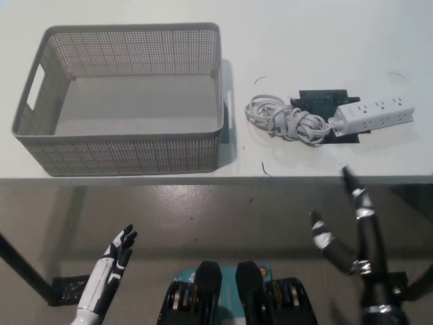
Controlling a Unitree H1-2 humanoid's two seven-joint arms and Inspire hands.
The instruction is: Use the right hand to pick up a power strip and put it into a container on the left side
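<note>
- We locate the power strip (374, 114) on the white table (325, 40), at the right side of the surface, well apart from the basket.
- Its long axis runs roughly left to right across the table, with the far-right end tilted slightly away from us.
- Its coiled cord (283, 118) lies bundled just beside its left end, between the strip and the basket. Both rest partly on a black mat (318, 99).
- The container is a grey perforated basket (122, 152) with handle cut-outs, standing on the left half of the table. We see nothing inside it.
- Our right hand (352, 230) is black and sits below the table's near edge, fingers spread apart and pointing upward, holding nothing.
- The strip lies ahead of this hand and slightly to its right, on the far side of the table edge. The right hand is clearly the nearer of the two.
- Our left hand (115, 261) is white and rests low at the lower left, fingers extended and empty.
- We judge that the pick has not begun; the reach should go forward over the edge, closing across the strip's short width.
</note>
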